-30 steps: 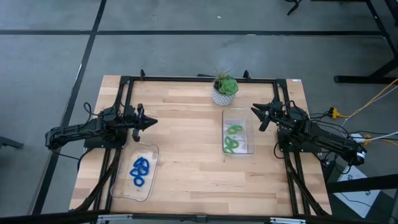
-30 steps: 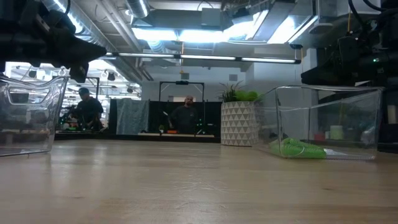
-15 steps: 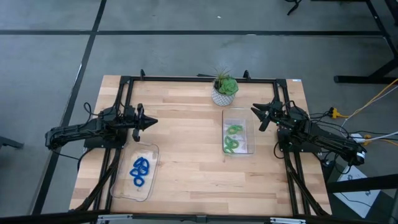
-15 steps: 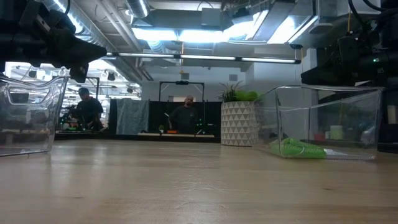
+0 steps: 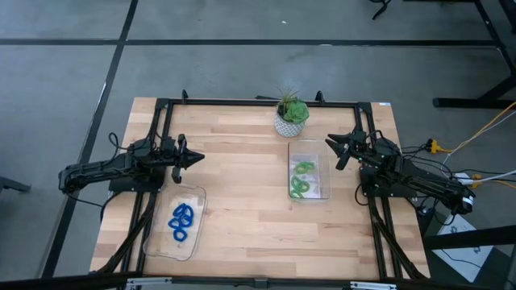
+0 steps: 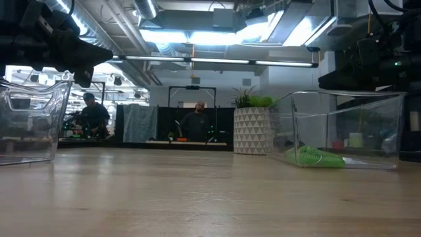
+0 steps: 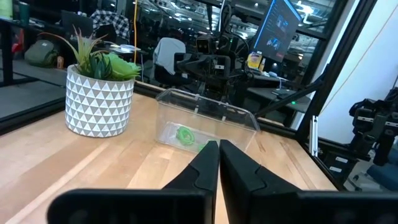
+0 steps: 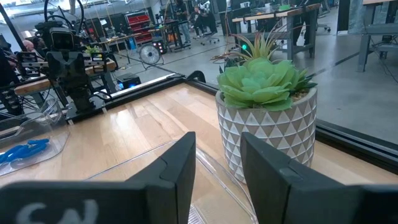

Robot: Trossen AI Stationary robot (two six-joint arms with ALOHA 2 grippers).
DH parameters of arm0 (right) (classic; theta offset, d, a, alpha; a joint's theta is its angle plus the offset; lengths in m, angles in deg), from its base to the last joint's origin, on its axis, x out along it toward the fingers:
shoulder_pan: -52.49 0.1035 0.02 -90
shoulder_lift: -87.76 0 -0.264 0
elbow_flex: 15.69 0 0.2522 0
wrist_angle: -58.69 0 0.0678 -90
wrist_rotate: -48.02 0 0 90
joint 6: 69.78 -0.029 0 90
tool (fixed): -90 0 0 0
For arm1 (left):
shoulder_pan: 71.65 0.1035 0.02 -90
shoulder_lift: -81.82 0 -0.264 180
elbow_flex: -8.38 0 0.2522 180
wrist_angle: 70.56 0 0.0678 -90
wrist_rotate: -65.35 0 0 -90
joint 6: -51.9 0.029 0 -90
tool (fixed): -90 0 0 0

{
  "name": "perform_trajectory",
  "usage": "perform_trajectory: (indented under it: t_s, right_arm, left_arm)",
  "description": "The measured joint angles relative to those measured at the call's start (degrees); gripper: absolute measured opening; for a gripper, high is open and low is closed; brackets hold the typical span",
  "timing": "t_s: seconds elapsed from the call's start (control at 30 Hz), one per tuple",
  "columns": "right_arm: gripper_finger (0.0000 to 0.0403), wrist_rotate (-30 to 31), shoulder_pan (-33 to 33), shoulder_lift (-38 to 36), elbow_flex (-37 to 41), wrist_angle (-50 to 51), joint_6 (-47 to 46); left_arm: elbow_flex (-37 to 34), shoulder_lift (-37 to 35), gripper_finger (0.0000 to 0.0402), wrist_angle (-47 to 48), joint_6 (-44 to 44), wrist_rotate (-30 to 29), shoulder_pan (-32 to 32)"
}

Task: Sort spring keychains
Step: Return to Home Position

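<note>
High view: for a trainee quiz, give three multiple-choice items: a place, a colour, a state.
1. Bright blue coiled plastic keychains lie: A in the clear plastic tray by the left arm; B on the floor; C on a hook.
2. Coils in the clear tray beside the white-potted green plant are: A red; B light green; C black.
3. The left pincer is: A wide open; B shut, empty; C gripping a keychain.
A, they sit inside its walls; B, green shows there; B, its fingers meet with nothing between.

A big lab: long ceiling lights (image 6: 197, 36), a computer screen (image 7: 283, 25), work benches (image 8: 280, 9) and people (image 6: 197, 122) far behind the wooden table (image 6: 197, 194)
</note>
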State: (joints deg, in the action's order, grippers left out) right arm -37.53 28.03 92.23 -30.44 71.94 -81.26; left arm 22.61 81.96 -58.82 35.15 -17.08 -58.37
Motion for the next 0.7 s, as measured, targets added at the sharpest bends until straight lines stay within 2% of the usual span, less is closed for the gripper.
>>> perform_trajectory:
  t_s: [0.7]
  right_arm:
    - [0.0126,0.0,0.0,0.0,0.0,0.0,0.0]
  left_arm:
    - [0.0,0.0,0.0008,0.0,0.0,0.0,0.0]
